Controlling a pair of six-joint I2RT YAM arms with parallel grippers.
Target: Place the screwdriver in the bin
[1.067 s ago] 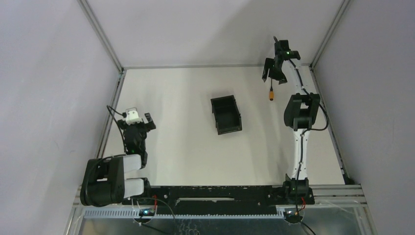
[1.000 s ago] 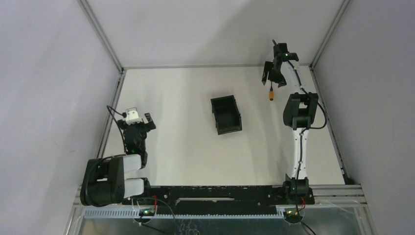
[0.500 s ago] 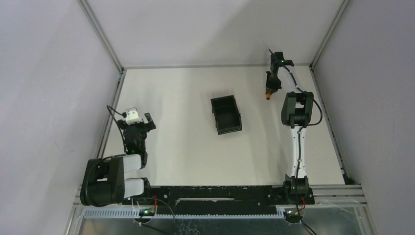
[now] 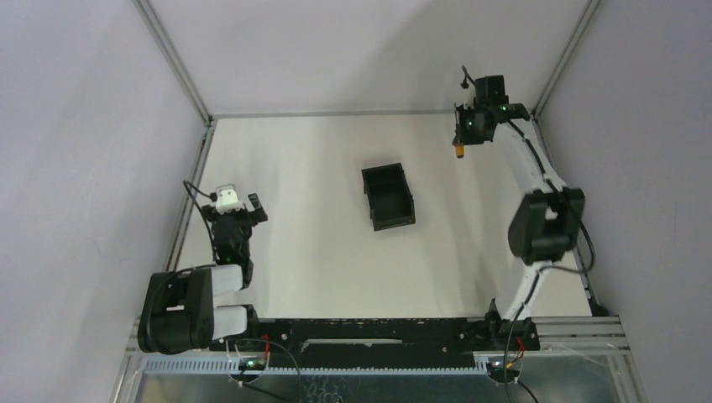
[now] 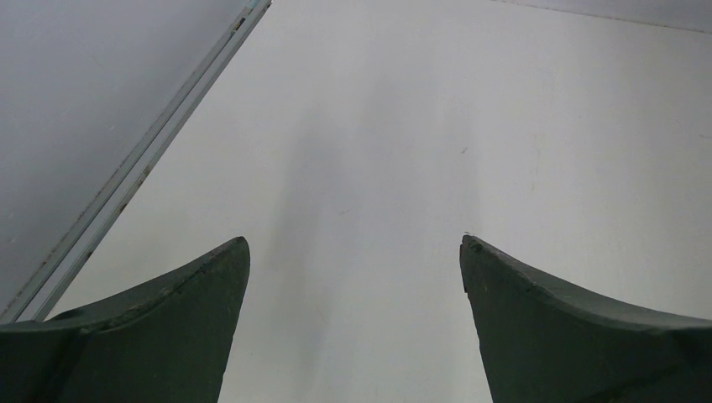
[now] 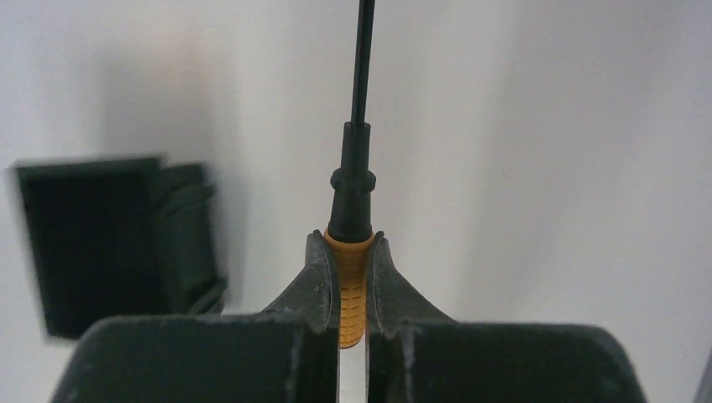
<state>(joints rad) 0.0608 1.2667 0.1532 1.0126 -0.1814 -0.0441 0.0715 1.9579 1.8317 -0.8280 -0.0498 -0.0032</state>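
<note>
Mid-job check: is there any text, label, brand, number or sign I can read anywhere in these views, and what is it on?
No readable text in any view.
The screwdriver: ribbed orange handle and dark shaft, no print visible.
The bin: plain black from above, blurred in the right wrist view.
The white block on the left wrist: too small to tell if it carries any marking.

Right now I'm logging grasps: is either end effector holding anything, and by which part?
The right end effector holds the screwdriver by its orange handle; the left end effector is open and empty.
</note>
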